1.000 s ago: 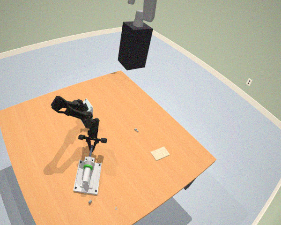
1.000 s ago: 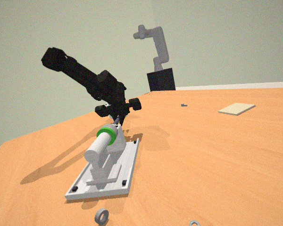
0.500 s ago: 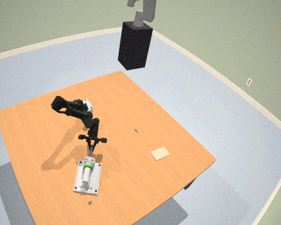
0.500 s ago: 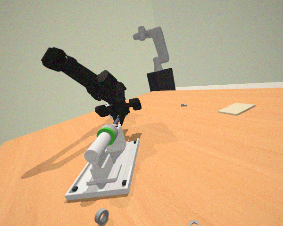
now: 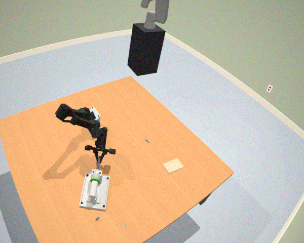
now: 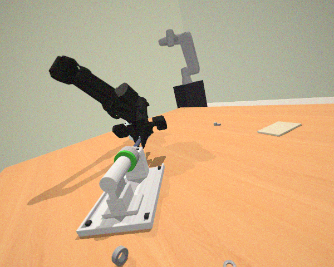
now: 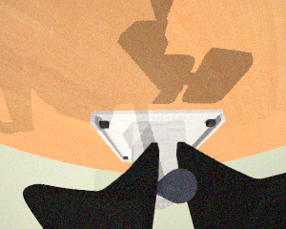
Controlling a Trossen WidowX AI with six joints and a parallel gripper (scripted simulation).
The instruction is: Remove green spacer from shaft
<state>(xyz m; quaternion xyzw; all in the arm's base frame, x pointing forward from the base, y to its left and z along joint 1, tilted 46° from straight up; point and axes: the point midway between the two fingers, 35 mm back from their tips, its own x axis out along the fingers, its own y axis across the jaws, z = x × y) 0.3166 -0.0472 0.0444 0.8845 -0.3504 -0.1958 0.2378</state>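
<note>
My gripper (image 5: 99, 160) (image 6: 141, 143) (image 7: 166, 148) is shut on the dark blue-grey shaft (image 5: 98, 165) (image 6: 137, 142) (image 7: 183, 185), behind the white fixture. The shaft runs into the rear white support block (image 6: 138, 171). The green spacer (image 5: 95, 179) (image 6: 133, 163) is up on the fixture, around the shaft line, between a pale grey ring-like part (image 5: 96, 175) (image 6: 130, 149) and the long white cylinder (image 5: 93, 189) (image 6: 113, 176). Any gap beside the green spacer is too small to tell. The shaft inside is hidden. The wrist view does not show the green spacer.
The white baseplate (image 5: 104, 194) (image 6: 155, 189) (image 7: 157, 113) carries the fixture. A loose grey ring (image 5: 97, 217) (image 6: 114, 256) and a thinner ring lie in front. A small grey part (image 5: 147, 140) (image 6: 216, 124) and a tan pad (image 5: 173, 165) (image 6: 279, 128) lie to the right.
</note>
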